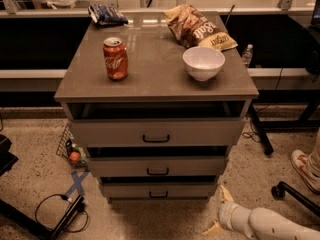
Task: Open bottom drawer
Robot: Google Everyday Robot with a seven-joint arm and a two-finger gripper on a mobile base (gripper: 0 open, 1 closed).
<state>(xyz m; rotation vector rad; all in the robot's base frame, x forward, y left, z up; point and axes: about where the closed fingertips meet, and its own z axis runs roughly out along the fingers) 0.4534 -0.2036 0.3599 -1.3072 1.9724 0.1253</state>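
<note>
The bottom drawer (157, 189) is the lowest and narrowest grey-beige front of the cabinet, with a small black bar handle (158, 195). Its front sits pushed in under the middle drawer (158, 166). My gripper (215, 211) is at the bottom right of the view, low near the floor, just right of the bottom drawer's right end. Its two yellowish fingers (224, 194) are spread apart and hold nothing. It does not touch the handle.
The top drawer (156, 132) is the widest. On the cabinet top stand a red cola can (115, 58), a white bowl (203, 62), a chip bag (197, 28) and a blue packet (106, 14). Cables (62, 211) and blue tape lie on the floor at left. A person's shoe (305, 169) is at right.
</note>
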